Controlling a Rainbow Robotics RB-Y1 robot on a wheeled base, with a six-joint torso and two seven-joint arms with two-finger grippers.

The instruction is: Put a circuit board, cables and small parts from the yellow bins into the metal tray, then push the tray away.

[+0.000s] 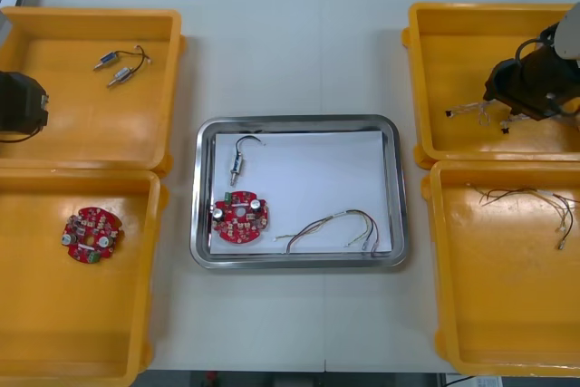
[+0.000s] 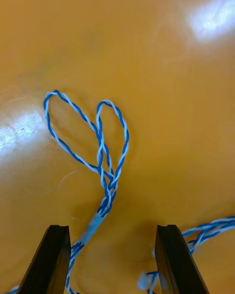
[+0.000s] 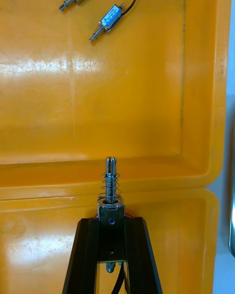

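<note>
1. The metal tray (image 1: 204, 192) sits mid-table, white inside.
2. Inside the tray lie a red circuit board (image 1: 240, 217) in its near-left corner, a small metal part (image 1: 237, 166) just beyond the board, and a loose cable (image 1: 331, 227) along its near side.
3. The left gripper (image 3: 111, 220) is well to the left of the tray, above the ridge where the far-left bin (image 1: 91, 17) meets the near-left bin (image 1: 149, 224). Its fingers are pinched narrowly on a spring-tipped metal part (image 3: 111, 181), which sticks out past the fingertips.
4. Two more metal parts (image 3: 108, 19) lie in the far-left bin, toward the middle of its far side.
5. A second circuit board (image 1: 91, 235) lies in the near-left bin, left of the tray.
6. The right gripper (image 2: 112, 228) is right of the tray, low over the floor of the far-right bin (image 1: 419, 88). Its fingers stand wide apart, holding nothing.
7. A twisted blue and white cable (image 2: 110, 184) lies on that bin's floor, its looped end just ahead of the spread fingers and one strand running between them.
8. Thin cables (image 1: 526, 197) lie in the near-right bin (image 1: 437, 251).
</note>
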